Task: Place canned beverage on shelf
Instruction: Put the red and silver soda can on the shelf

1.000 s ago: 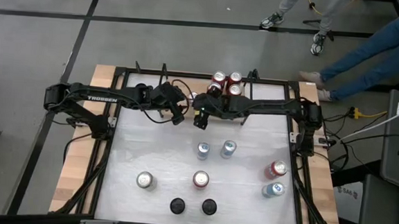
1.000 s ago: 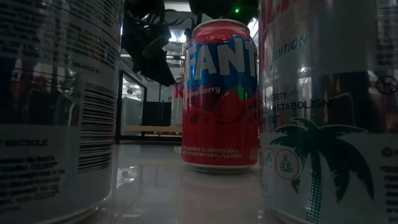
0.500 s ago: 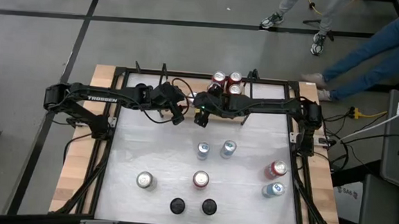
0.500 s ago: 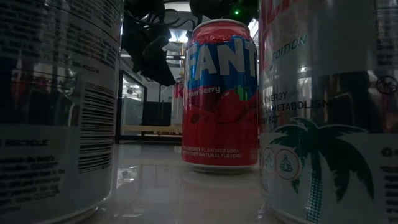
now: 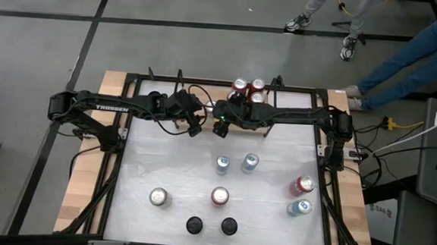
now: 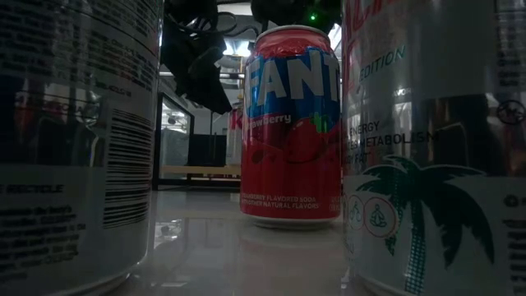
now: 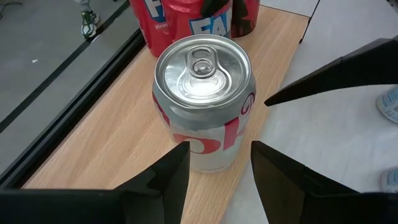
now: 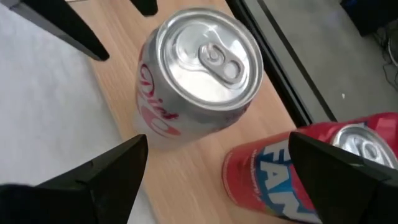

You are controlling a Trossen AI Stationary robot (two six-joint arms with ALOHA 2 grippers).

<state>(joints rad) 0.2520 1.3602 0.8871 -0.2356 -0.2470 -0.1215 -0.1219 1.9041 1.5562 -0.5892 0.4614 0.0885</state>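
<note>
The white table (image 5: 277,153) fills the high view's centre, with the light-wood shelf (image 7: 118,134) at its upper edge, where a silver Diet Coke can (image 7: 204,99) stands upright on the board beside red Fanta cans (image 8: 292,171). Placement looks done: the left gripper (image 7: 214,174) sits just short of that can with fingers apart, and the right gripper (image 8: 214,168) hangs wide open over it. Next, I judge, both must back away without nudging it, then reach for a loose can (image 5: 222,164).

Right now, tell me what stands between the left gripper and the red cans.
A silver can, upright on the shelf, seen in the left wrist view.

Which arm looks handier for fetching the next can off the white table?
Probably the right. The left gripper and right gripper both hang open by the light-wood shelf, but a red can and a pale blue can stand on the right side; only one silver can stands left.
</note>
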